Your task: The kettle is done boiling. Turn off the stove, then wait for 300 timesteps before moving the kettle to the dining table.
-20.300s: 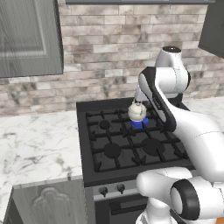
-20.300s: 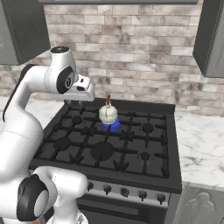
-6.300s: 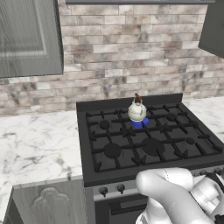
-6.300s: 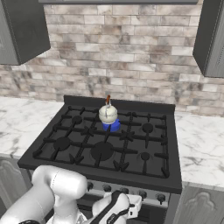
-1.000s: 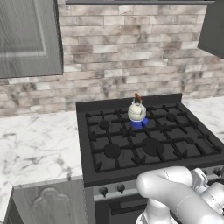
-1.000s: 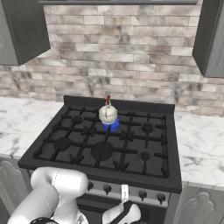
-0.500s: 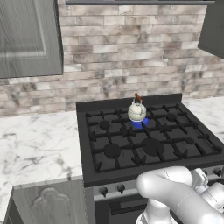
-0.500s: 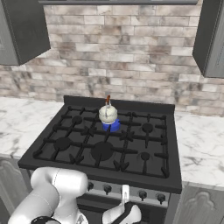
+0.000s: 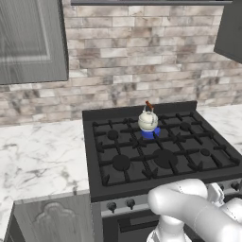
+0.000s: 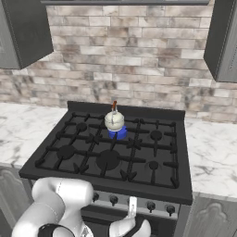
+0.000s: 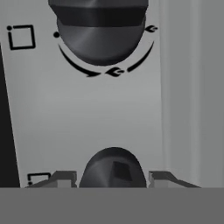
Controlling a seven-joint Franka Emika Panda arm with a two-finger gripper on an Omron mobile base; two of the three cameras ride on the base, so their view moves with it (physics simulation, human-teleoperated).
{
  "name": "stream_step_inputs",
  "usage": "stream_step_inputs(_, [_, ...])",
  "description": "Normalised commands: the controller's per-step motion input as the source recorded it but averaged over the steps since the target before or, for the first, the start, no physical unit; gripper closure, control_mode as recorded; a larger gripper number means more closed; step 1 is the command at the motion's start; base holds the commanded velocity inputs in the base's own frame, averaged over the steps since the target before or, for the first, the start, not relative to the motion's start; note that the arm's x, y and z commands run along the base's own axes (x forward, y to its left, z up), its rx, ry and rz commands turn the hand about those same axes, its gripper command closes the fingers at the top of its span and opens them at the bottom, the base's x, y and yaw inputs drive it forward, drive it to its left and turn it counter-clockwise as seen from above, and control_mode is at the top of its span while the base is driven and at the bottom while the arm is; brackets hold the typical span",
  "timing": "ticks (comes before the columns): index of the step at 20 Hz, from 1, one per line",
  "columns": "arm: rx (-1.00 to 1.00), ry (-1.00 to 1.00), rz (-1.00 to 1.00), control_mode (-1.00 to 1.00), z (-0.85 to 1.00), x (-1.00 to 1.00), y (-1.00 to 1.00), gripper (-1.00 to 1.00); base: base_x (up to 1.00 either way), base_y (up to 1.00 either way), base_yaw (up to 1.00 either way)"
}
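The small cream-white kettle (image 9: 147,120) (image 10: 114,121) stands upright on a back burner of the black stove (image 9: 122,163) (image 10: 106,159), and a blue flame (image 9: 149,134) (image 10: 118,134) burns under it. My gripper (image 10: 132,209) (image 11: 113,177) is low against the stove's steel front panel (image 11: 87,118). One dark knob (image 11: 113,168) sits between the fingertips (image 11: 65,177), which stand open on both its sides. A second knob (image 11: 101,35) lies farther along the panel. The dining table is out of view.
White marble counters (image 9: 38,156) (image 10: 213,152) flank the stove. A stone-brick wall (image 9: 142,56) rises behind it, and grey wall cabinets (image 9: 28,38) (image 10: 224,37) hang at both sides. More knobs (image 10: 150,205) line the front panel.
Since the earliest frames the arm has come down from over the stove top to the front panel. Over the last second the arm has shifted slightly, and the flame still burns.
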Motion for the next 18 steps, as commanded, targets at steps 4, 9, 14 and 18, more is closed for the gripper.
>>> stream_step_inputs(4, [0.61,-0.01,0.0,-1.0,-0.01,-0.11,-0.36,1.0,0.0,0.0,0.0])
stream_step_inputs(9, [0.63,-0.02,0.0,-1.0,-0.04,-0.08,-0.48,1.0,0.0,0.0,0.0])
stream_step_inputs(14, [0.63,-0.02,0.0,-1.0,-0.08,-0.03,-0.61,1.0,0.0,0.0,0.0])
stream_step_inputs(18, [0.58,0.0,0.0,-1.0,-0.04,0.0,-0.65,1.0,0.0,0.0,0.0])
